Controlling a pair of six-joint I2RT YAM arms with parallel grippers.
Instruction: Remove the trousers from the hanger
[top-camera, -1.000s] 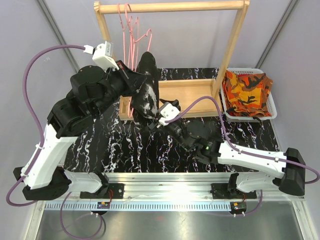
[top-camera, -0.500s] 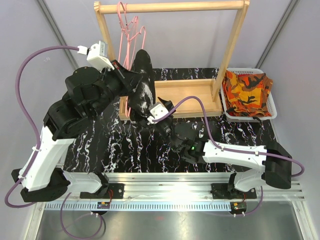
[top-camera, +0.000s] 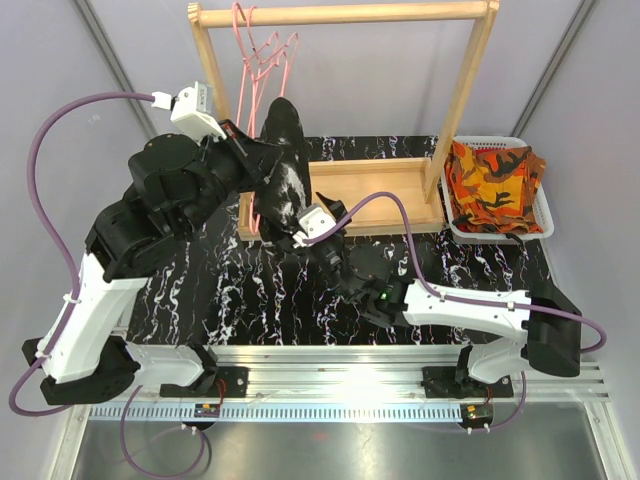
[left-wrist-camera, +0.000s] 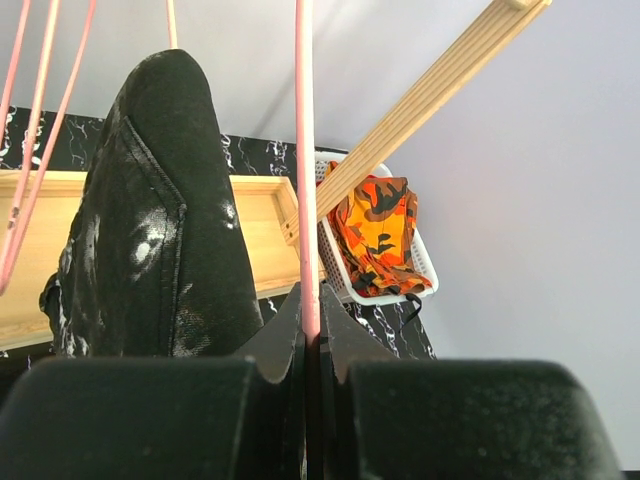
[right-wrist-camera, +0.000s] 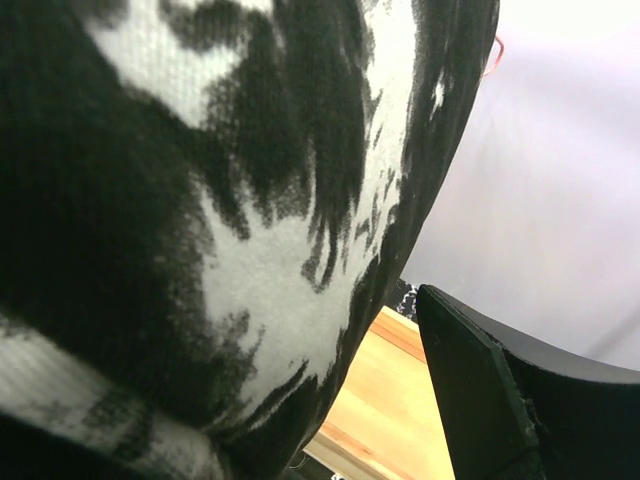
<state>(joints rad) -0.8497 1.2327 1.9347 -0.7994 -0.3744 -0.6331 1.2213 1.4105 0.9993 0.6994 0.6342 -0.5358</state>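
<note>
Right arm stretched left, claw agape beneath black trousers.

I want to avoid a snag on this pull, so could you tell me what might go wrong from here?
1. The right gripper stands open at the lower end of the black speckled trousers; if it closes on just an edge, the cloth may slip free.
2. The left gripper pinches only the thin wire of the pink hanger; a hard tug could twist it out.
3. The spare hangers hang close by and might tangle.
</note>
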